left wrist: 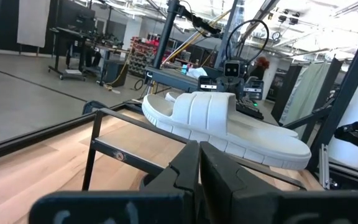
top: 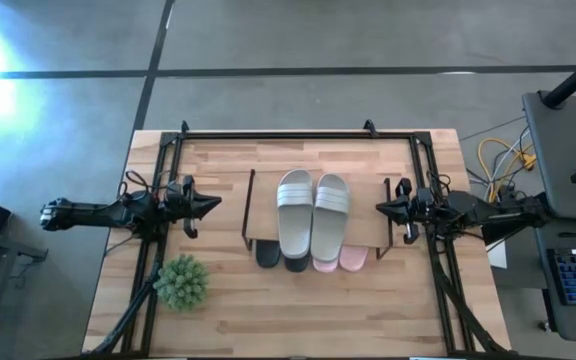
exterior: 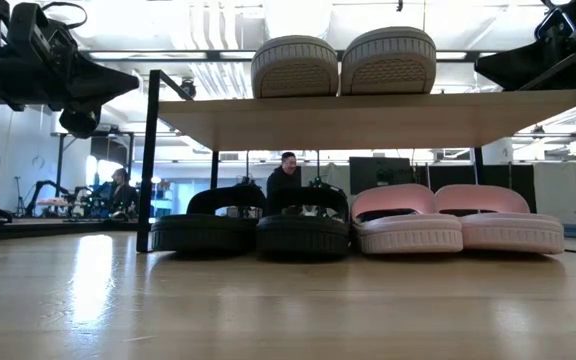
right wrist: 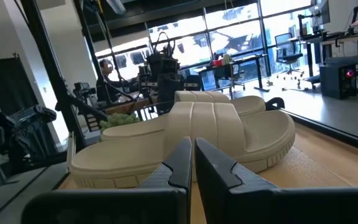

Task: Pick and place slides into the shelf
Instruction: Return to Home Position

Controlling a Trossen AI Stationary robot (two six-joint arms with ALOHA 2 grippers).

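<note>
The pale wooden bench (top: 298, 320) stands on a grey concrete floor crossed by dark lines, and past it lies an open workshop with desks, screens and tall windows. On the bench the shelf (top: 368, 210) sits about midway between the two arms, with a small green plant (top: 181, 282) near the front left corner. The grey-beige slides (top: 294, 215) lie side by side on the shelf's top board. The black slides (top: 268, 255) and pink slides (top: 353, 258) are tucked beneath it, only their ends poking out at the front. The left hand (top: 208, 203) hovers off the shelf's left end and the right hand (top: 383, 208) reaches in over its right end. Both are level and point inward at the shelf without touching it. Each wrist view shows its own fingers pressed together, holding nothing, with a grey-beige slide straight ahead. The low view shows the black and pink pairs resting in a row on the bench under the board, and two people (exterior: 286, 175) in the room behind.
</note>
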